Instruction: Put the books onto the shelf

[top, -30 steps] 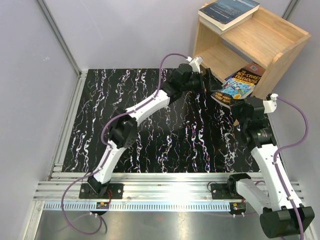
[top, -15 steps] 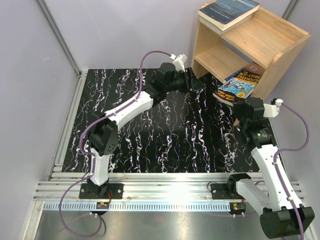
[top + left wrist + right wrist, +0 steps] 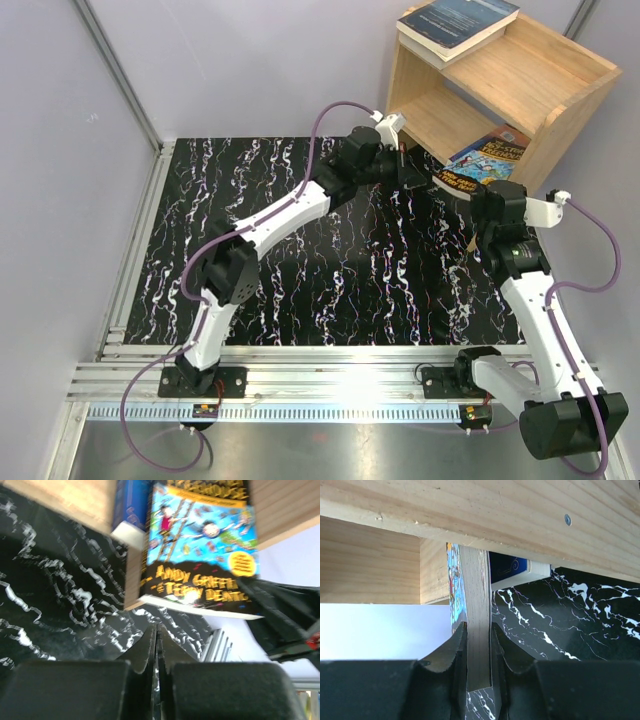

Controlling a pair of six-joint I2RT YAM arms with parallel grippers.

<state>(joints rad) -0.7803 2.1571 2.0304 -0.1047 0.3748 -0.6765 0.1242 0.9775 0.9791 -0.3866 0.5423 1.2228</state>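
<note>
Your right hand (image 3: 479, 630) pinches the Treehouse book (image 3: 200, 555) by its edge to slide it into the shelf (image 3: 560, 120); your left hand (image 3: 156, 630) hangs closed, empty.

My overhead view bright, evenly lit; glare on metal rail (image 3: 340, 385) at near edge; left wrist view motion-smeared, I barely read Treehouse book (image 3: 200, 545); right wrist view sharp on shelf (image 3: 470, 515) grain; wall (image 3: 370, 630) blown white.

A black tabletop (image 3: 400, 290) (white-veined) meets aluminium rails (image 3: 330, 385).
</note>
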